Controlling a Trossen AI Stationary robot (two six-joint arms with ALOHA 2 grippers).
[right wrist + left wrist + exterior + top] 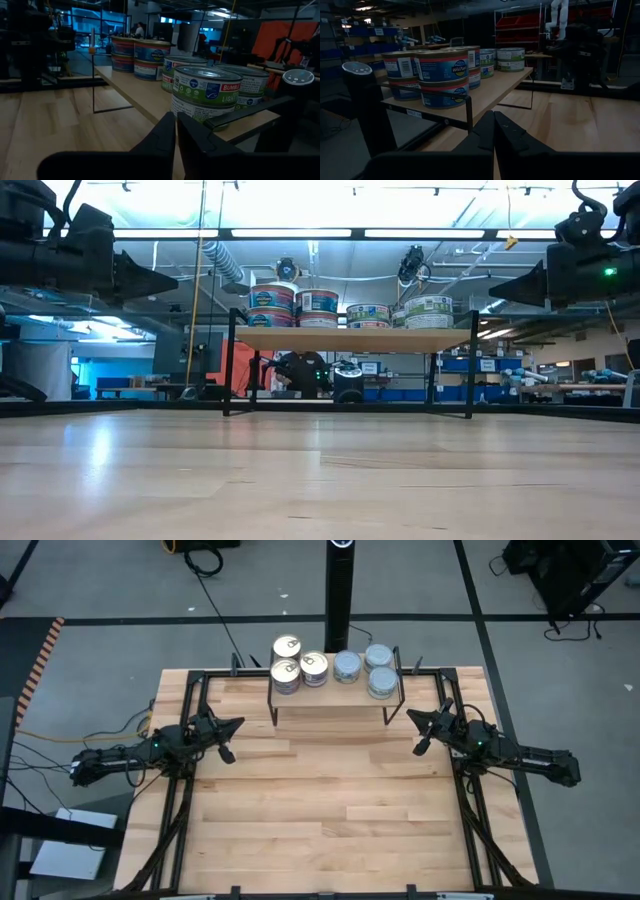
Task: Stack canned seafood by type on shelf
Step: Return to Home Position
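Canned seafood (330, 668) stood sorted on the shelf (335, 705); left gripper (240, 724) and right gripper (410, 717) flanked it, fingers (480, 136) seemingly pressed together (empty); only homing remained.

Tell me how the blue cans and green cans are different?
The blue cans have gold pull-tab tops; the green cans have plain grey tops. The blue cans stand at the left end of the shelf in the view from above, the green cans at its right. Both are round, flat and stacked.
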